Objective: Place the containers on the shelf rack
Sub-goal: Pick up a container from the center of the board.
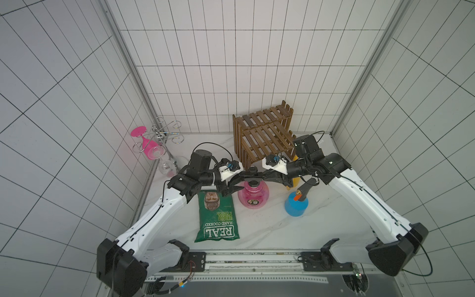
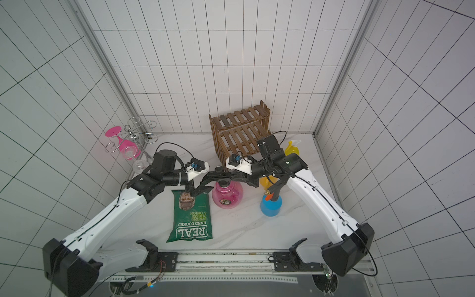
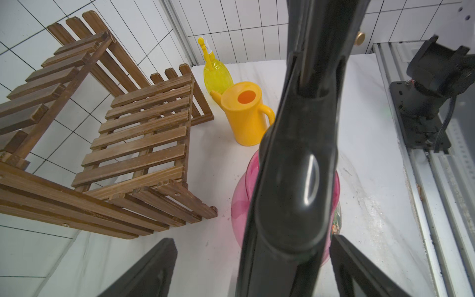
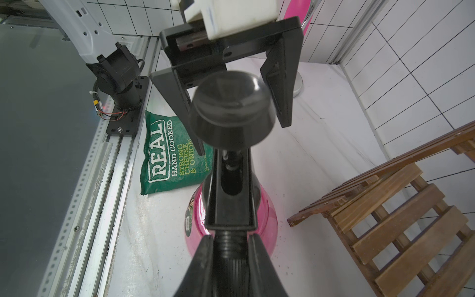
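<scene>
Shelf rack (image 1: pixel 262 133): wooden, slatted, two tiers, far centre; both tiers bare. Pink sprayer (image 1: pixel 253 198): centre, on the rack's near side; bulbous translucent shell, no liquid seen, likely light, stiff and slick, so best taken by its black top. Right gripper (image 4: pixel 232 239) pinches the threaded neck (image 4: pixel 231 245); left gripper (image 4: pixel 244 138) stands wide either side of the pump knob (image 4: pixel 231 108). Blue sprayer (image 1: pixel 295 205): right of the pink; fill unclear. Yellow watering can (image 3: pixel 246 115): right of the rack, open mouth, looks dry. Small yellow spray bottle (image 3: pixel 218 77): far right; contents unclear.
</scene>
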